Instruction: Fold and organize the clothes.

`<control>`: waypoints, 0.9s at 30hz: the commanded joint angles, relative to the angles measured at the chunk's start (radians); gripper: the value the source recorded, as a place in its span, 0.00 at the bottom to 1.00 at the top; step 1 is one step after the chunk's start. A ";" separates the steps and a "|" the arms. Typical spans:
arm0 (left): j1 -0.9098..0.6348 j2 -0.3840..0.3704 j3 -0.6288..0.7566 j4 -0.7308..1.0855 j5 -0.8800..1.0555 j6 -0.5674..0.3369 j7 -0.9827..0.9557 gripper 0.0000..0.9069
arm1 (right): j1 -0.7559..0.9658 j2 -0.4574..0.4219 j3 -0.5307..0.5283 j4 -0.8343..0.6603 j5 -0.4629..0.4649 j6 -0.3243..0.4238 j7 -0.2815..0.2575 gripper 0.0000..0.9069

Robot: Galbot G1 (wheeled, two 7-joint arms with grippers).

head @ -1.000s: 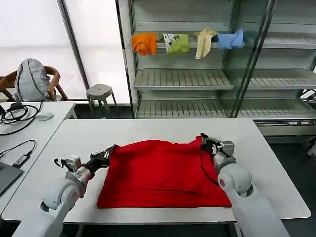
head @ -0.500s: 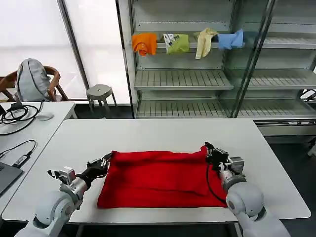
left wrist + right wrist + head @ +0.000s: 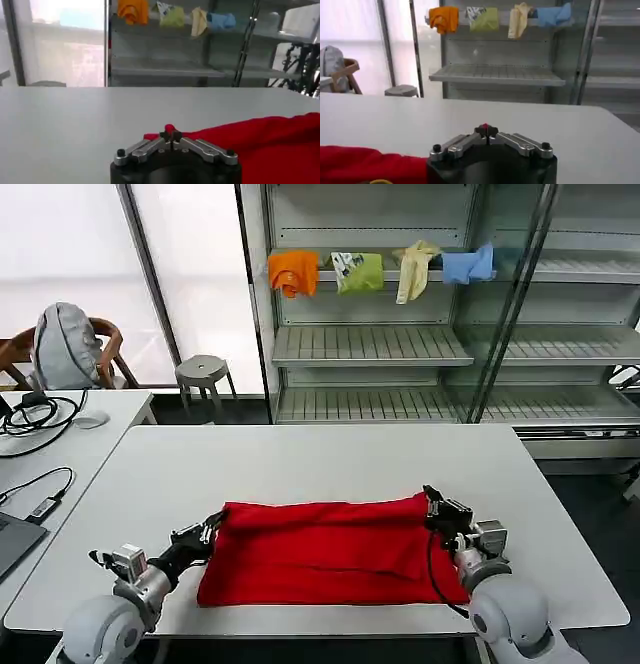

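The 2 grippers, left [image 3: 208, 534] and right [image 3: 437, 511], each pinch a far corner of the red T-shirt [image 3: 325, 549] on the table [image 3: 300, 459].

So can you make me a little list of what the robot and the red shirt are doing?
shirt: red T-shirt lying on the white table, folded into a wide band
left gripper: shut on the shirt's far left corner
right gripper: shut on the shirt's far right corner
bear print: not visible
behind: small garments hanging on a shelf
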 commanded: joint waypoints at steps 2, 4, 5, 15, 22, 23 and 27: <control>0.055 0.007 -0.017 -0.034 0.002 -0.011 0.006 0.02 | -0.025 -0.010 0.012 0.007 -0.003 0.008 -0.003 0.00; 0.052 0.013 -0.021 -0.041 -0.001 -0.009 0.005 0.02 | -0.021 -0.012 0.013 0.001 -0.004 0.010 -0.003 0.00; 0.051 0.014 -0.021 -0.041 -0.001 -0.009 0.004 0.01 | -0.020 -0.013 0.015 -0.001 -0.004 0.010 -0.003 0.00; 0.049 0.028 -0.022 -0.050 -0.007 -0.005 0.004 0.01 | -0.046 -0.041 0.055 0.069 0.054 -0.014 0.002 0.00; 0.061 0.036 -0.022 -0.061 -0.010 0.012 0.007 0.01 | -0.088 -0.040 0.083 0.089 0.047 -0.027 0.003 0.00; 0.065 0.037 -0.023 -0.063 -0.010 0.014 0.007 0.02 | -0.091 -0.040 0.083 0.082 0.047 -0.025 0.002 0.00; 0.081 0.040 -0.020 -0.063 0.011 0.016 0.011 0.01 | -0.113 -0.035 0.078 0.076 0.033 -0.016 -0.005 0.00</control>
